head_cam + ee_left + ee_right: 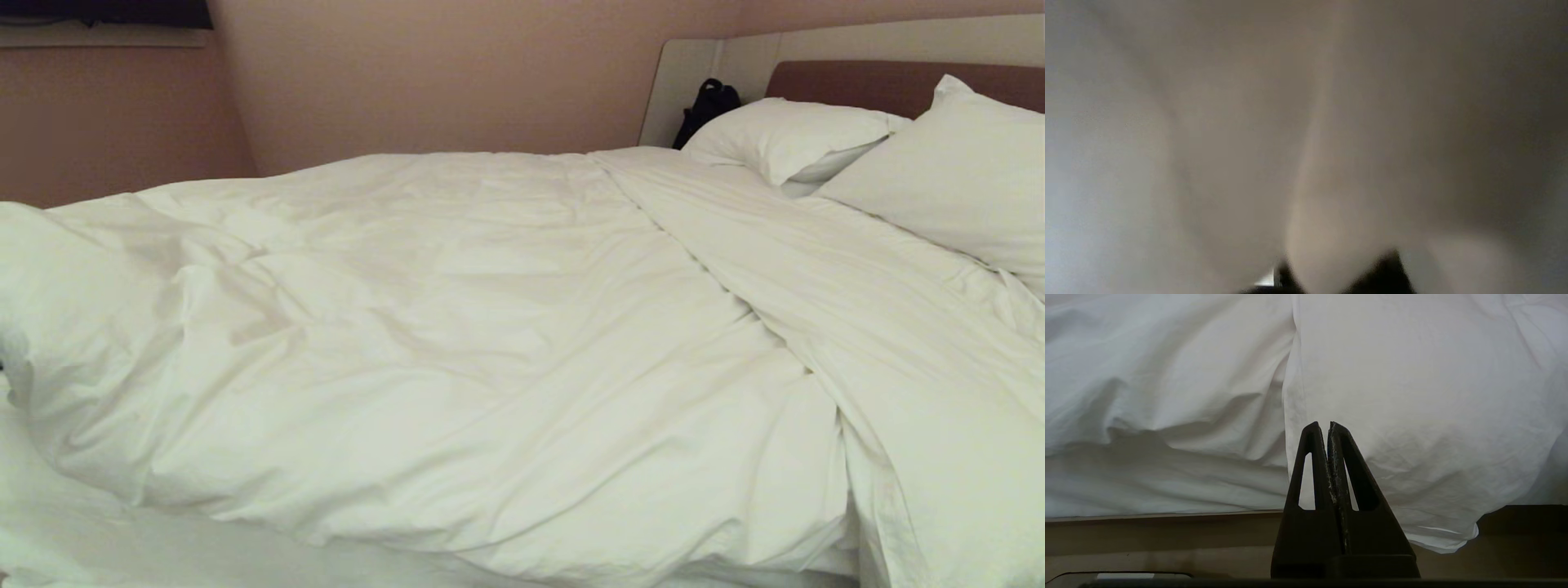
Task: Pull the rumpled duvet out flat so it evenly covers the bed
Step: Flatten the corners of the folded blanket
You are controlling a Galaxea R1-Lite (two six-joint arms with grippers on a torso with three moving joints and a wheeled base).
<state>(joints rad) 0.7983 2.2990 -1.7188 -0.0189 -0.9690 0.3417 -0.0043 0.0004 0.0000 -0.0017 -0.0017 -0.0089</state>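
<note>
- Because the thick, puffy white quilted duvet (457, 343) is all soft bulk, I'd judge it light for its size but floppy — it will sag, bunch and drag over the sheet instead of sliding as one piece.
- It lies rumpled across the large low white-sheeted bed (98, 547), with a raised hump at nine o'clock in the head view and a folded band towards three o'clock, below the two white rectangular pillows (816, 139).
- The left gripper (1337, 275) is buried in pale cloth, jaws together, apparently pinching a fold of it.
- The right gripper (1328, 426) hangs by the bed's side, jaws together on nothing.
- Best hold, I'd say: a hem or corner — a mid-panel pinch only lifts a tent.
</note>
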